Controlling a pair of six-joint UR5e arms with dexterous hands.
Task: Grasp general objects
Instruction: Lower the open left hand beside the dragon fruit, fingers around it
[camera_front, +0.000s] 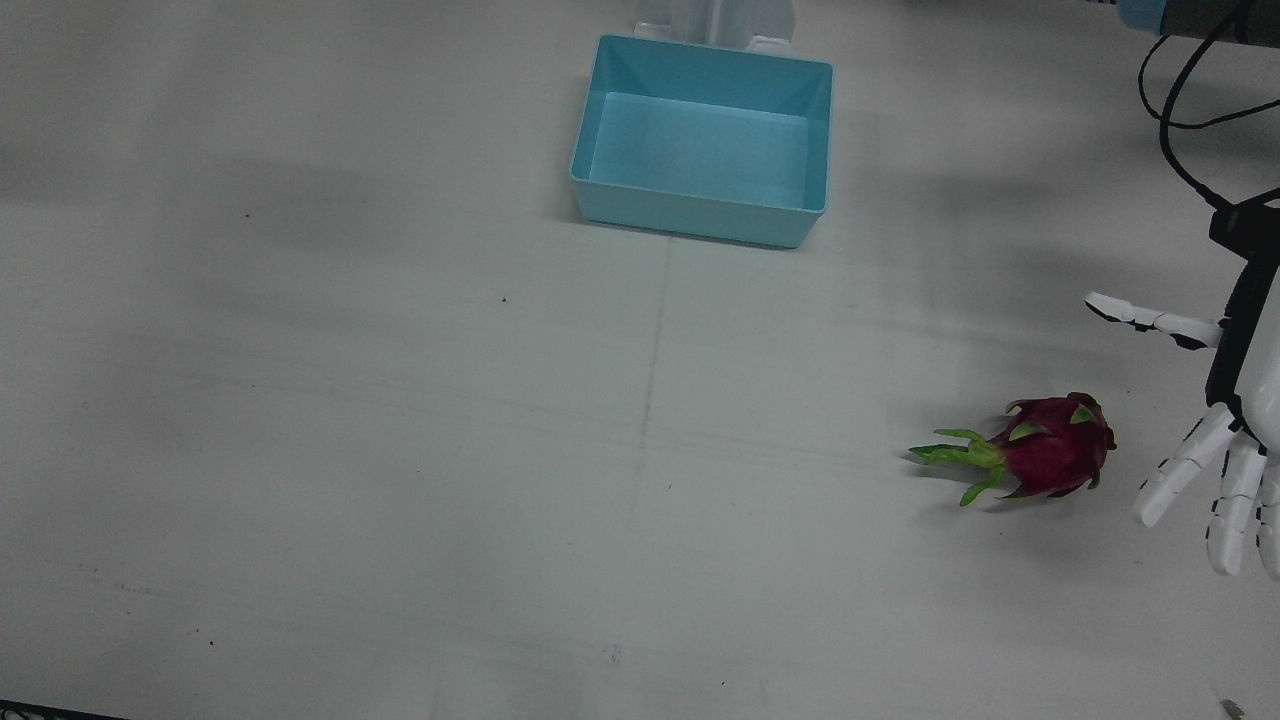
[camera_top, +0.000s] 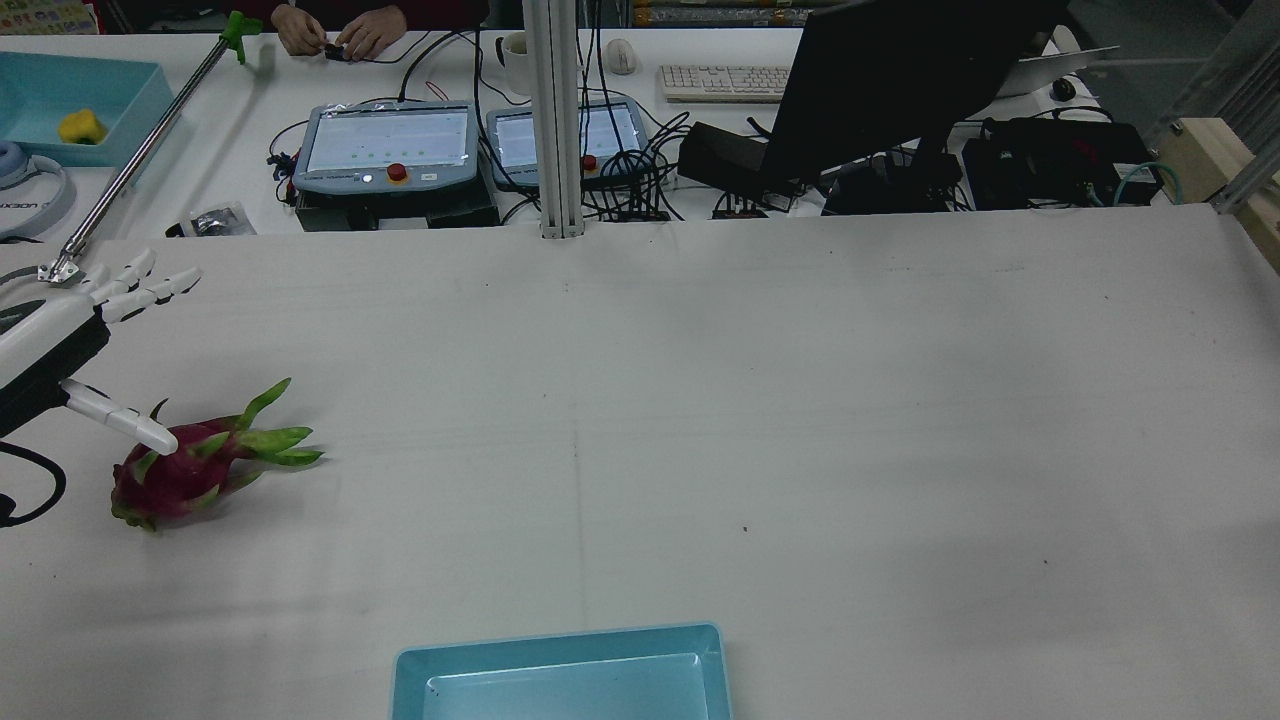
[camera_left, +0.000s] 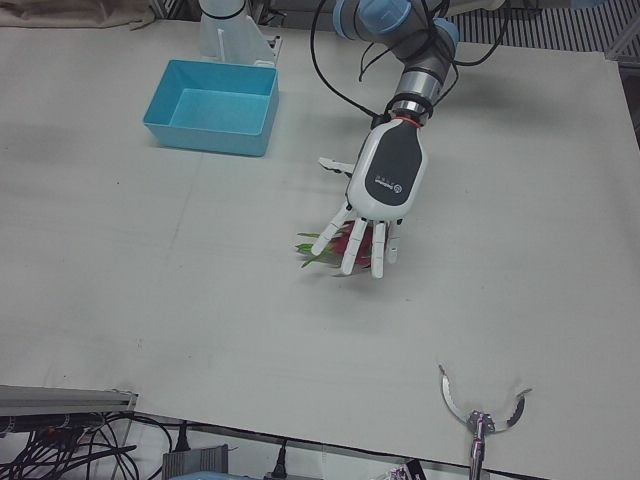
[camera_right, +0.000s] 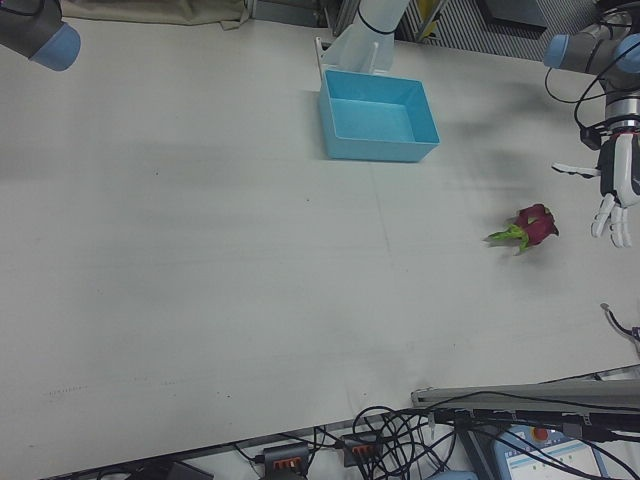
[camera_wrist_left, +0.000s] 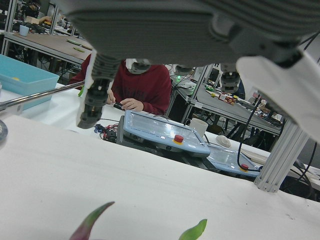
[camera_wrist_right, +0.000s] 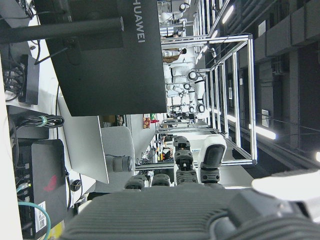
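Dragon fruit lies on the table, just beside the left hand and apart from it. Left hand: fingers spread, holding nothing. Blue bin sits well apart. Right hand: open, holding nothing.

Showing a matt, lightly scuffed white counter; a smooth, faintly glossy blue plastic bin; a waxy magenta dragon fruit with leathery green scales; hard, glossy white plastic shells with black joints covering the left hand.
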